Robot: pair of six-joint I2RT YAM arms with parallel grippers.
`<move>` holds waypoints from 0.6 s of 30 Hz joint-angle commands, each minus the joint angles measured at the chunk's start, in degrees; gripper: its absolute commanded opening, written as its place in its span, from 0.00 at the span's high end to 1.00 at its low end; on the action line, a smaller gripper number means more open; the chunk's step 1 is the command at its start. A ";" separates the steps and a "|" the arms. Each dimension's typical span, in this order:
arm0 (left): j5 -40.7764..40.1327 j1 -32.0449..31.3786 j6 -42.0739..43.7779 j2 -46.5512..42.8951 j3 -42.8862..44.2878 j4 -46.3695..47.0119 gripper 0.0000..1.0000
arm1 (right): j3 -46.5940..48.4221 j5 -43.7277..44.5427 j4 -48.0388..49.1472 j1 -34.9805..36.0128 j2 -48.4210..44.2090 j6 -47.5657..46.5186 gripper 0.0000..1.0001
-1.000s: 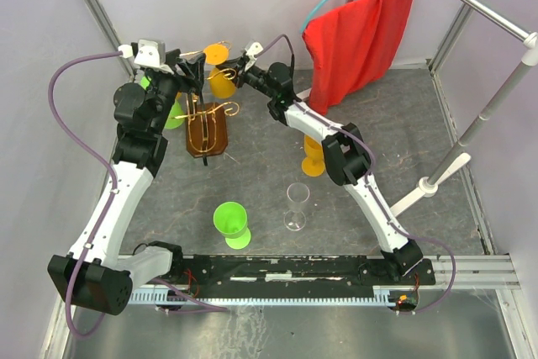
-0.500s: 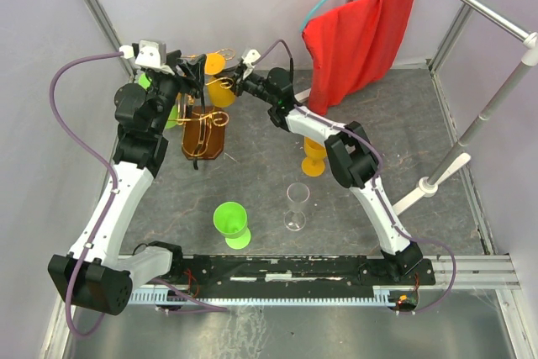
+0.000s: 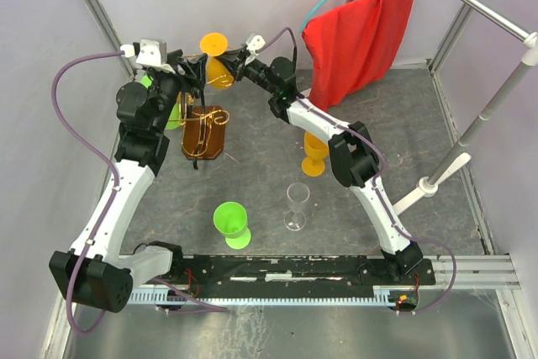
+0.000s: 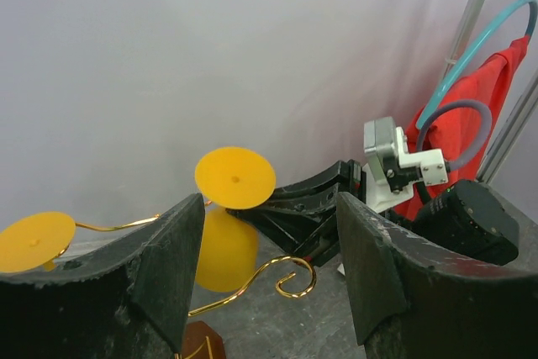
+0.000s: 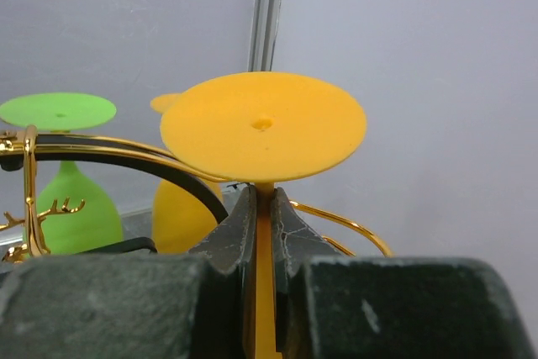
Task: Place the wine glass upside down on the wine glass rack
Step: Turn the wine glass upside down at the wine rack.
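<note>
- Wine glass rack (image 3: 206, 134): dark wooden base, copper wire arms, far left of surface (image 3: 403, 140).
- Orange wine glass (image 3: 214, 44): inverted, foot uppermost, above rack, gripped by right pincer (image 3: 229, 62).
- Green glass (image 3: 229, 223), clear glass (image 3: 296, 205), second orange glass (image 3: 313, 162): upright on surface.
- Red cloth (image 3: 361, 31): hanging, far right.
</note>
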 commanded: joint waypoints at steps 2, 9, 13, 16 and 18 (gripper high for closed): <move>0.11 0.29 -1.87 0.38 0.41 3.16 0.30 | 3.34 1.51 1.67 -0.65 1.67 1.41 0.99; -0.03 0.38 -2.02 1.26 0.50 3.73 0.30 | 0.80 -0.92 1.49 -0.70 0.98 1.92 0.99; 0.09 0.39 -2.01 1.81 0.50 3.99 0.30 | -2.23 -1.35 2.14 -0.79 -0.18 1.66 0.99; 0.53 0.49 -2.00 2.44 0.67 4.18 0.30 | -2.60 -1.16 2.37 -0.91 -0.06 1.78 0.99; 0.66 0.53 -2.06 2.67 0.83 4.29 0.30 | -2.32 -0.90 2.38 -1.04 0.32 2.19 0.99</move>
